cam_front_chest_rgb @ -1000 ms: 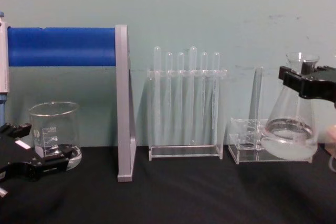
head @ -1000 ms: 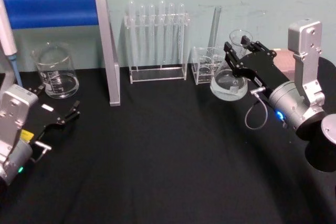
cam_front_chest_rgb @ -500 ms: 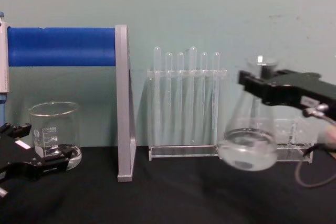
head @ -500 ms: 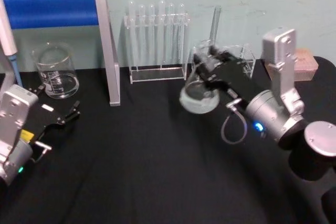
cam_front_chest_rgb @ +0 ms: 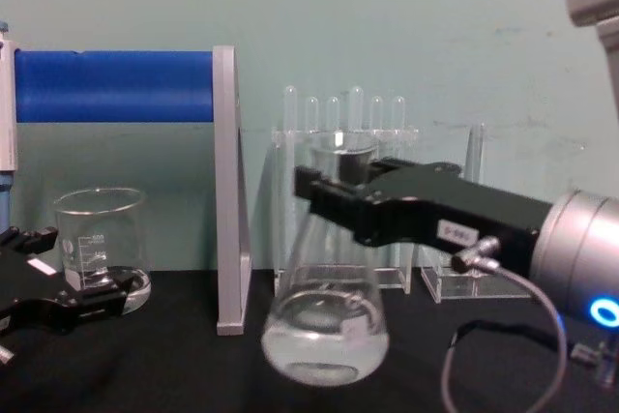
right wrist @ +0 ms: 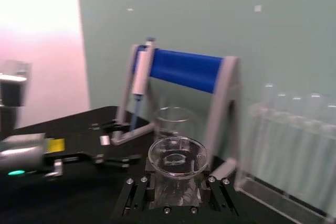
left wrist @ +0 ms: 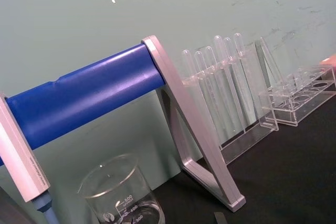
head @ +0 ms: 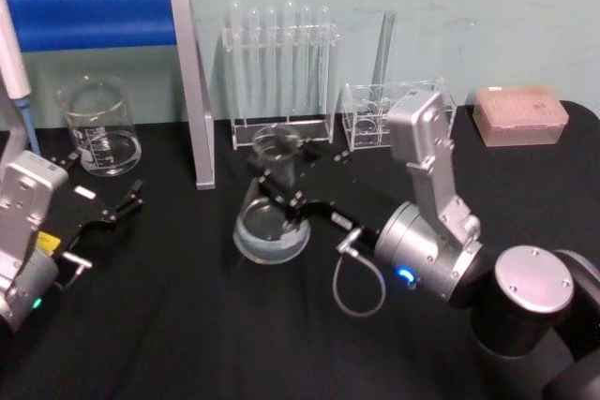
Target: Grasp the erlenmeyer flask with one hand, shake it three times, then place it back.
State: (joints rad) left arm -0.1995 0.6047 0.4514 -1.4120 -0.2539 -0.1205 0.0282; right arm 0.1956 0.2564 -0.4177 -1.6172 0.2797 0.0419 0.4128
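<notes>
My right hand (head: 281, 168) is clenched around the thin neck of the erlenmeyer flask (head: 270, 228). One black finger sits on each side of the neck, just under the flared rim. In the right wrist view I look down past my fingers (right wrist: 137, 188) into the round open mouth of the flask (right wrist: 177, 156).

The flask is out over the middle of the black counter (head: 187, 325). It is in front of the test tube rack (head: 281, 72) and near the grey post (head: 192, 81) that holds up the blue bar (head: 94, 16). From the chest view the flask (cam_front_chest_rgb: 324, 331) is upright and looks big and close, with my right hand (cam_front_chest_rgb: 334, 195) reaching in from the right side to hold it. A little clear water lies in its wide bottom. The bottom hangs clear above the counter.

My left hand (head: 105, 177) rests low at the left side of the counter. Its two fingers are spread apart and it holds nothing. The glass beaker (head: 98, 128) stands just past it, by the back wall.

A small clear rack (head: 375, 114) stands at the back, beside the test tube rack. A pink box (head: 520, 114) sits well to the right of it.
</notes>
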